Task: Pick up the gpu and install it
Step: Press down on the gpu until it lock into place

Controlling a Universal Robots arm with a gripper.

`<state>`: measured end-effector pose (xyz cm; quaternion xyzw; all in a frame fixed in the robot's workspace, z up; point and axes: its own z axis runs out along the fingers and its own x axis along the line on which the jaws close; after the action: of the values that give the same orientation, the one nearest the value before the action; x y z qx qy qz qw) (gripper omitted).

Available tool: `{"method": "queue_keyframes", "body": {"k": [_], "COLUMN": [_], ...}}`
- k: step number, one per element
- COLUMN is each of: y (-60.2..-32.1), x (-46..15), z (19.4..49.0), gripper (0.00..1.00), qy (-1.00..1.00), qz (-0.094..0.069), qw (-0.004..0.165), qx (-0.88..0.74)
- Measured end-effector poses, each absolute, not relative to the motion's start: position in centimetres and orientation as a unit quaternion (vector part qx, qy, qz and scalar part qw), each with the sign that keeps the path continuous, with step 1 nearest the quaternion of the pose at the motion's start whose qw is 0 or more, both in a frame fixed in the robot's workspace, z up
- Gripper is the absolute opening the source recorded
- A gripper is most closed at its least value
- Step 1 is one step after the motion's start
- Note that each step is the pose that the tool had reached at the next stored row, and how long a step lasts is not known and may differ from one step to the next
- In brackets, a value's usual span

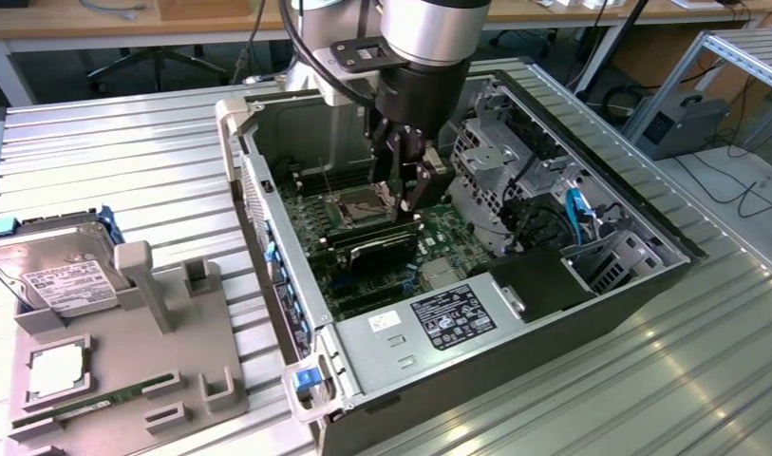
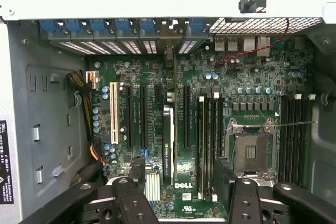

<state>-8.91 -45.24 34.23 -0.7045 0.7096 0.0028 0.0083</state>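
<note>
GPU [image 1: 375, 249], a dark flat card, is standing on edge in a motherboard [image 1: 399, 249] slot inside the open computer case [image 1: 513, 313], seen from the exterior view, just below the gripper [image 1: 408, 185], which is hanging over it with its fingers spread and gripping nothing. The case is lying on its side on the ribbed metal bench [image 1: 107, 161]. At the exterior view's left, a grey parts tray [image 1: 132, 380] is carrying a silver hard drive [image 1: 56, 275], a CPU [image 1: 56, 369] and a green RAM stick [image 1: 88, 407]. In the wrist view, the GPU [image 2: 167, 145] is showing as a thin black strip seated upright among the expansion slots, some way right of a white slot [image 2: 114, 120], with the empty CPU socket [image 2: 251, 150] well apart from it, and the gripper [image 2: 181, 190] is sitting with its dark fingers [image 2: 128, 198] wide apart on either side of the card, touching nothing.
</note>
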Motion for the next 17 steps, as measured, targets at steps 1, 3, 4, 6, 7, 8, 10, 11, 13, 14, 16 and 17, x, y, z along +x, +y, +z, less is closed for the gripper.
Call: {"method": "queue_keyframes", "body": {"k": [1,3,4,6,7,8,10,11,13,14,16,17], "y": [-45.24,-45.24,-45.24,-45.24,-45.24,-45.24,-45.24,-45.24,-45.24,-45.24,-45.24,-45.24], "x": [-8.91,-8.91,-8.91,-8.91,-8.91,-8.91,-8.91,-8.91,-8.91,-8.91,-8.91,-8.91], "z": [34.23,34.23,34.23,34.23,34.23,34.23,34.23,34.23,34.23,34.23,34.23,34.23], "gripper": [0.64,0.64,0.64,0.64,0.64,0.56,0.32,0.2,0.11,0.11,0.11,0.11], "qy": [0.71,0.71,0.71,0.71,0.71,0.71,0.71,0.71,0.71,0.71,0.71,0.71], "qz": [0.003,0.003,0.003,0.003,0.003,0.003,0.003,0.003,0.003,0.003,0.003,0.003], "qw": [0.008,0.008,0.008,0.008,0.008,0.008,0.008,0.008,0.008,0.008,0.008,0.008], "qx": [-0.705,-0.705,-0.705,-0.705,-0.705,-0.705,-0.705,-0.705,-0.705,-0.705,-0.705,-0.705]}}
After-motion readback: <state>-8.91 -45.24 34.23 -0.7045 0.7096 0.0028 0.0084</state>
